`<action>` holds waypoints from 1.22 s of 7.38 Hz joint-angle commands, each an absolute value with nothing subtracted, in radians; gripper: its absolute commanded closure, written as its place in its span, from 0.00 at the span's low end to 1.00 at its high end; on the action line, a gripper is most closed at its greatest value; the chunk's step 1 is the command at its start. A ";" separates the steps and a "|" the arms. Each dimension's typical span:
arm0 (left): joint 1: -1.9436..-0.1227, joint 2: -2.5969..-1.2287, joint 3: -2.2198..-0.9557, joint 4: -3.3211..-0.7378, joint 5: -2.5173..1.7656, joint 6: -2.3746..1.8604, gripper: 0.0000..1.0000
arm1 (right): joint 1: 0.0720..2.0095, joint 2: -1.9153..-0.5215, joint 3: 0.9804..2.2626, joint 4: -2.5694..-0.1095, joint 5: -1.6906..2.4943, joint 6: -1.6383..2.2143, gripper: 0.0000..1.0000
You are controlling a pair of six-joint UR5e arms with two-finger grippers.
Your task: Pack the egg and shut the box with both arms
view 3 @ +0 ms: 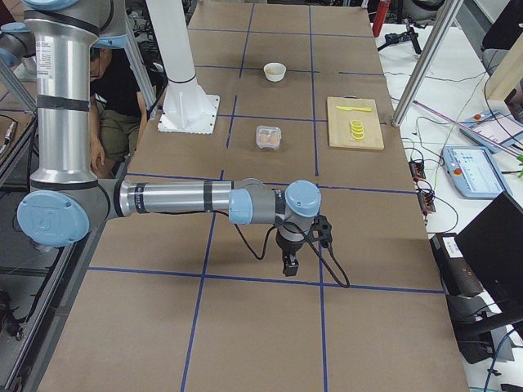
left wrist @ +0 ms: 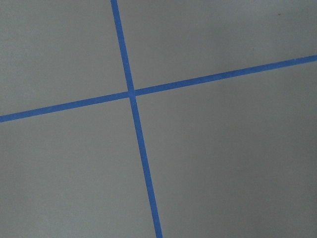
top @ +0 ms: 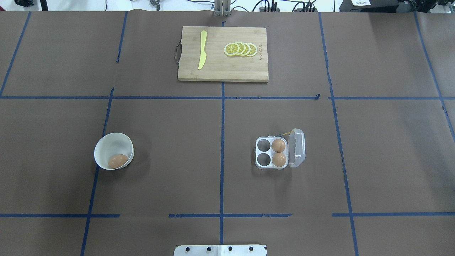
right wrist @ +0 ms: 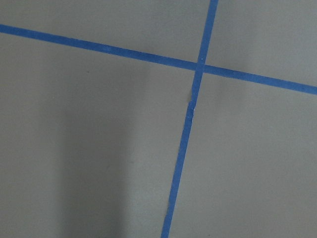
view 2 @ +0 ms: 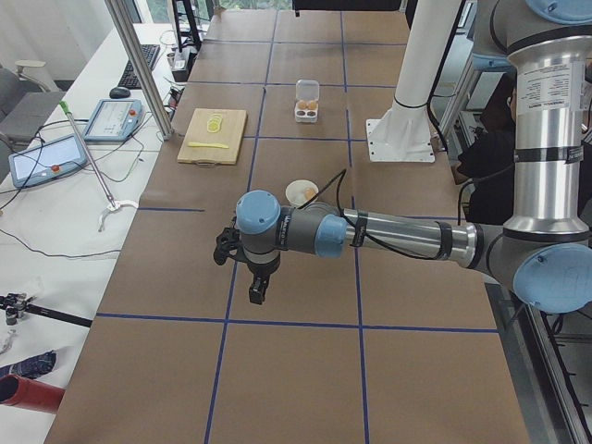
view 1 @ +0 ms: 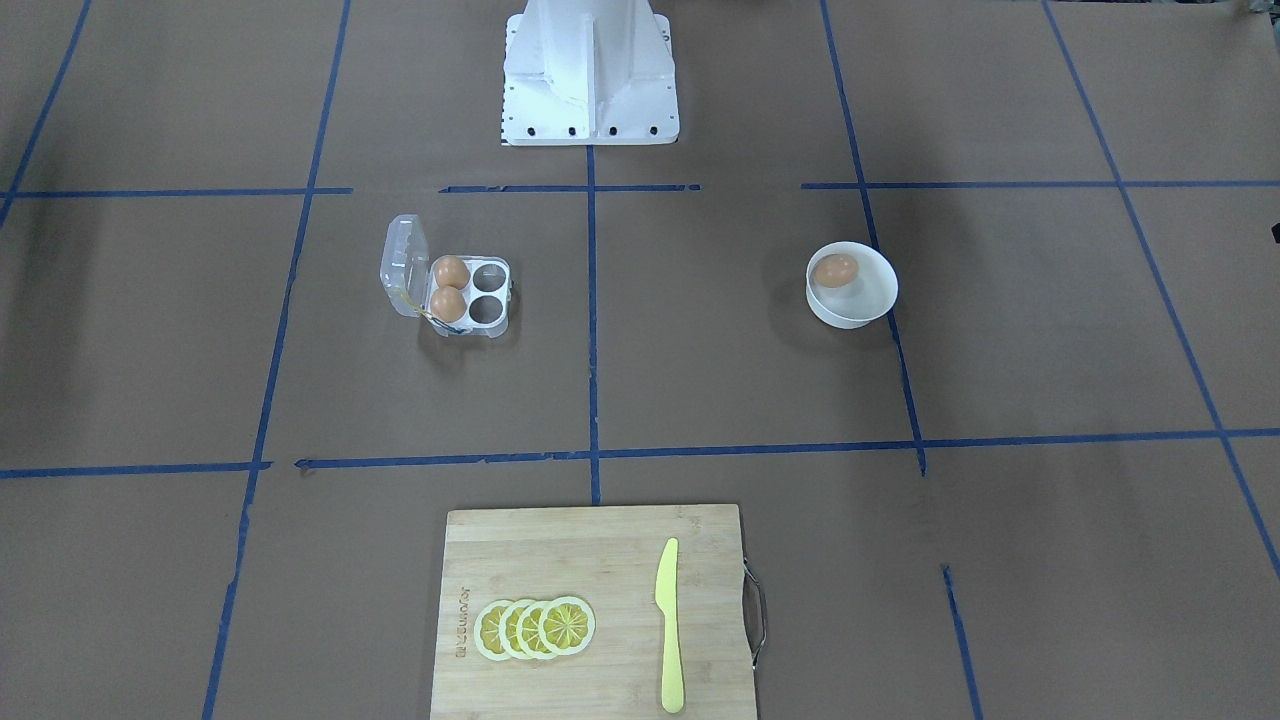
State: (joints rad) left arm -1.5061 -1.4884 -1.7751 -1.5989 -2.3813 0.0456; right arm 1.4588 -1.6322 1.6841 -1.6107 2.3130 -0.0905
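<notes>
Item 1, robot's edge, middle: the white pedestal (top: 220,250), no hazard in itself. Item 2, the worktop's two ends: the left gripper (view 2: 257,296) hangs over bare paper near the left end and the right gripper (view 3: 290,268) over bare paper near the right end, each pointing down above a tape crossing. Only the side views show them, so you cannot tell whether either claw stands apart or together (check that before sending one down onto a shell). Item 3, mid-depth, left half: the egg (top: 118,161) lies loose in the white bowl (top: 111,141), against the wall nearer the robot's edge. It may roll from a finger, the rim may foul a straight descent, a hard squeeze could crack it, and a slack one could drop it in transit. Item 4, mid-depth, right of centre: the box (top: 270,153), with its lid (top: 297,147) open on the side toward the right end, two eggs (top: 278,145) in the cells by the hinge and two empty cells (top: 263,159) toward the centre. It looks light, so pushing the lid with no gripper steadying the base could slide or tip it. An egg lowered off-centre may strike its neighbours, and the yellow string (top: 284,134) could catch in the closing. Item 5, far edge, middle: the cutting board (top: 220,69) with the knife (top: 202,49) and lemon slices (top: 241,49), well apart from the likely route and at risk only from a wide swing.
</notes>
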 commanded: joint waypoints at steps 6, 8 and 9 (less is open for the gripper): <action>-1.502 -1.476 -1.752 -1.754 -2.521 0.045 0.00 | 1.459 -1.641 1.692 -1.611 2.330 -0.089 0.00; -1.416 -1.479 -1.750 -1.881 -2.594 -0.021 0.00 | 1.457 -1.640 1.687 -1.611 2.330 -0.089 0.00; -1.323 -1.479 -1.750 -2.019 -2.588 -0.059 0.00 | 1.457 -1.637 1.689 -1.611 2.330 -0.089 0.00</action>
